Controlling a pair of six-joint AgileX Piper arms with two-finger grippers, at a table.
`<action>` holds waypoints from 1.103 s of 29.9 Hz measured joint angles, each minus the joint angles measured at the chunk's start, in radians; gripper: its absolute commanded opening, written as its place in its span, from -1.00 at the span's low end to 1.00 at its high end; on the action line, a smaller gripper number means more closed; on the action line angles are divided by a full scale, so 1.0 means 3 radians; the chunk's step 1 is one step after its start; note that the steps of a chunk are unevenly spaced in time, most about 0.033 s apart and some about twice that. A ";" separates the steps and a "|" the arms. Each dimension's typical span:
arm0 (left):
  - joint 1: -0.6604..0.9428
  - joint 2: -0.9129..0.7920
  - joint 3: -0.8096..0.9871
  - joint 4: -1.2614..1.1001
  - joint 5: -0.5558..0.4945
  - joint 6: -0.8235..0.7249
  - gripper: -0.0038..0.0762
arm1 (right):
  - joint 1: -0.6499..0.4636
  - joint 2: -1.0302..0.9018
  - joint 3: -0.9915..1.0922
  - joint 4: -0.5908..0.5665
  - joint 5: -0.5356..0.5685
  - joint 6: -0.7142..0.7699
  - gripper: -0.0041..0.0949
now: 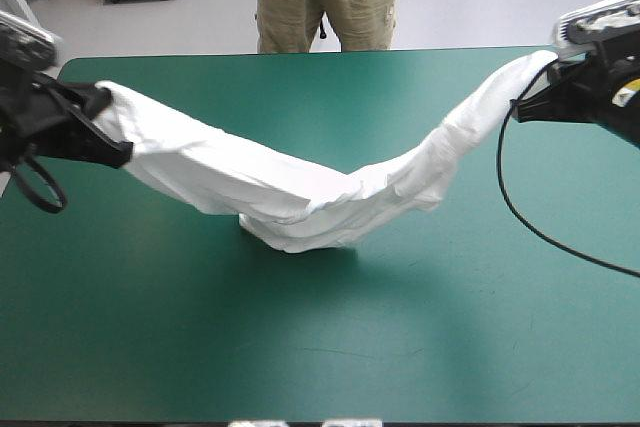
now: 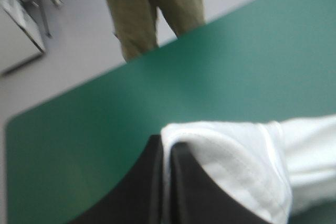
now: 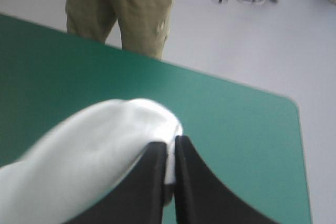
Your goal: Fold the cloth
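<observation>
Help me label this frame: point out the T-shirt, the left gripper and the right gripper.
T-shirt (image 1: pixel 300 197): high view, on its sagging middle span.
left gripper (image 2: pixel 167 153): left wrist view, midway between its fingertips.
right gripper (image 3: pixel 171 150): right wrist view, midway between its fingertips.

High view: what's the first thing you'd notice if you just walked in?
The white T-shirt stretches across the teal-green table like a hammock, and its middle sags down onto it. The left gripper pinches one end by the table's left edge. The right gripper pinches the other end by the right edge.
</observation>
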 measured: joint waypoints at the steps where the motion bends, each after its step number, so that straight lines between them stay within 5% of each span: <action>1: 0.0000 -0.0007 -0.0157 0.0083 -0.0003 -0.0043 -0.93 | 0.0000 -0.0074 -0.0065 0.0003 0.0004 -0.0030 -0.92; 16: 0.0000 -0.0082 -0.1706 0.0691 -0.0483 -0.0312 -0.93 | 0.0000 -0.0991 -0.1258 0.0381 0.0272 -0.0461 -0.92; 25: 0.0000 0.0080 -0.1447 0.0868 -0.0197 -0.0318 -0.93 | 0.0000 -0.0812 -0.1101 0.0663 0.0813 -0.0458 -0.92; 33: 0.0000 0.0829 -0.0658 0.0732 -0.0337 -0.0318 -0.93 | 0.0000 -0.0217 -0.0012 0.0910 0.0668 -0.0466 -0.92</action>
